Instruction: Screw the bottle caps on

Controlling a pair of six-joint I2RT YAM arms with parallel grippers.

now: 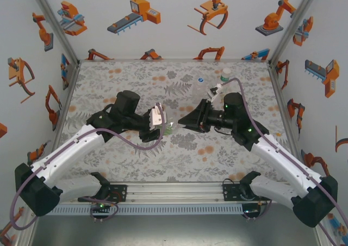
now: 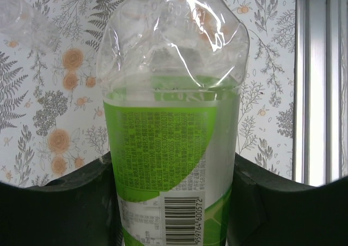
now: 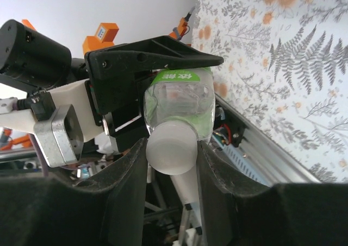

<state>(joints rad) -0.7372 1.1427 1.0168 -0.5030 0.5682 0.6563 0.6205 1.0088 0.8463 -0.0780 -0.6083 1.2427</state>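
Guessing this thin clear green-labelled plastic bottle (image 2: 163,143) dents easily, so left tool (image 2: 174,202) clamps its labelled middle while right tool (image 3: 171,167) pinches the pale round cap (image 3: 170,147).

Clear green-labelled bottle (image 2: 168,126) held level, pale cap (image 3: 171,148) seemingly on its neck

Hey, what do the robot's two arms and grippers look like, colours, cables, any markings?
The left arm and right arm are glossy white lower down, black at the joints and wrists. A greyish-purple cable trails along each. The left gripper and right gripper are matte black with broad fingers. Small green lights glow on the right arm.
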